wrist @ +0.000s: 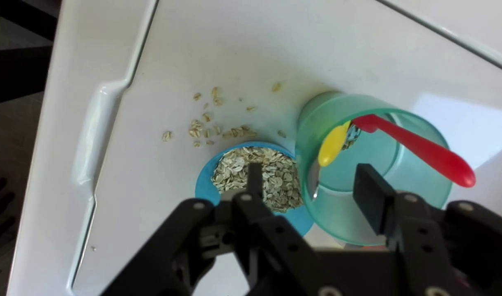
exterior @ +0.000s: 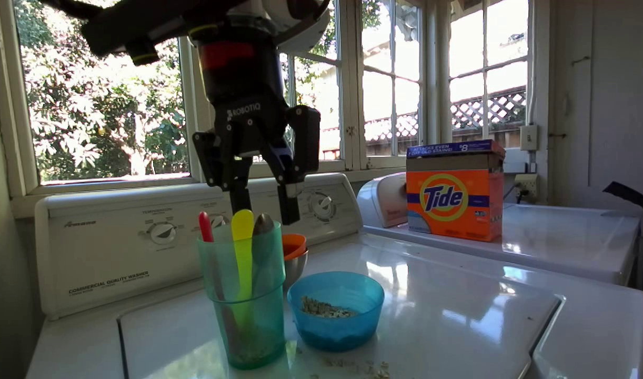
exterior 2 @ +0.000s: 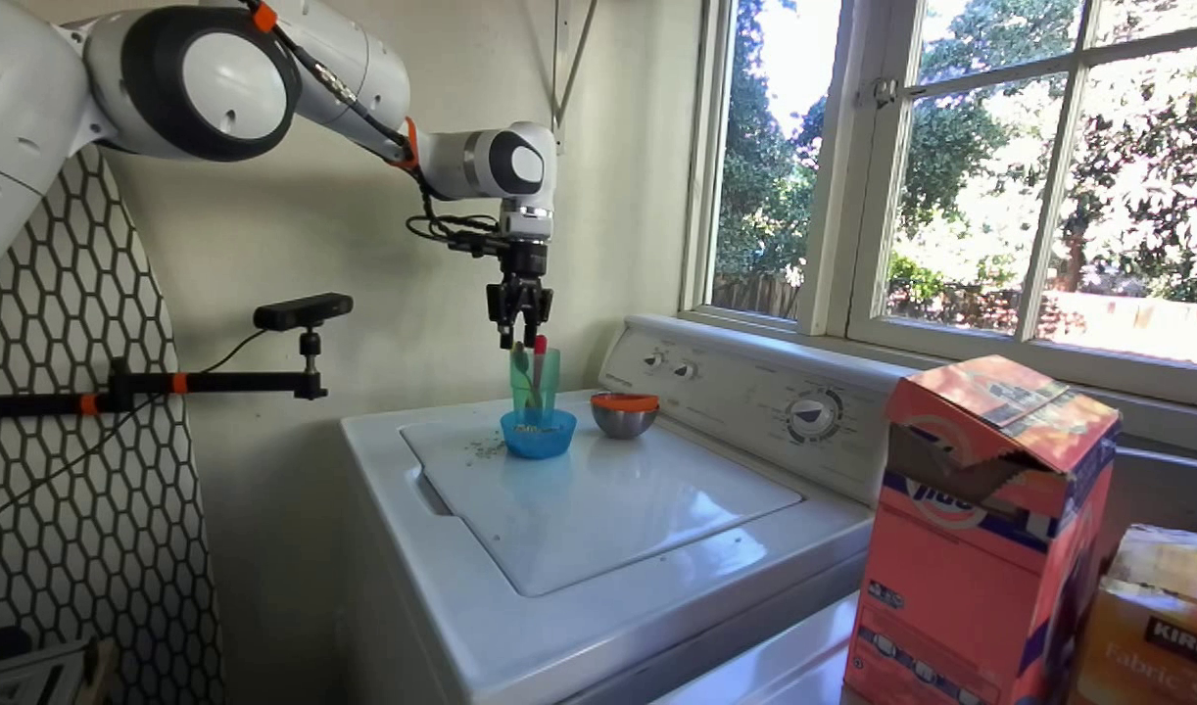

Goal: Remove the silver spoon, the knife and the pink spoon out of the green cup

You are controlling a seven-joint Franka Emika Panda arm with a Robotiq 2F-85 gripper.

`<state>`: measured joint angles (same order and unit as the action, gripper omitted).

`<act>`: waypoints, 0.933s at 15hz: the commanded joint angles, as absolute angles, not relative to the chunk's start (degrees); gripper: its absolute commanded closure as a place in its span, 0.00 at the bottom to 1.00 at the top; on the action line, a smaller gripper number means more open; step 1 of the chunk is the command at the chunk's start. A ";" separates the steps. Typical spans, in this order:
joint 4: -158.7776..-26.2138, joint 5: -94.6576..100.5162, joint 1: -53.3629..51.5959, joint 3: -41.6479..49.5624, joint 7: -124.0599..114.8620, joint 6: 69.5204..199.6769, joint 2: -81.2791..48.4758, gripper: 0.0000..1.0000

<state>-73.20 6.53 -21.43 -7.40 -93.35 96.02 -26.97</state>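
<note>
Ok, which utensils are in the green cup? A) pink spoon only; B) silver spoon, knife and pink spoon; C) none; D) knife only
B: in an exterior view, the silver spoon, the knife and the pink spoon all show in the green cup.

We see the translucent green cup [exterior: 271, 321] upright; inside it the pink spoon [exterior: 206, 228], yellow-green knife [exterior: 242, 227] and dull silver spoon [exterior: 263, 225] all lean, their upper ends poking above its rim.
</note>
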 commanded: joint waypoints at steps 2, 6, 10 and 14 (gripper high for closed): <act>-70.23 7.19 -22.58 -6.39 -95.34 94.50 -29.34 0.71; -69.41 7.34 -22.80 -6.20 -95.59 94.32 -29.70 1.00; -69.04 7.48 -22.97 -6.15 -95.54 93.81 -29.70 0.99; -68.38 7.46 -23.06 -6.14 -95.36 92.92 -29.90 0.66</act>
<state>-70.88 6.53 -22.00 -6.83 -94.27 95.18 -28.84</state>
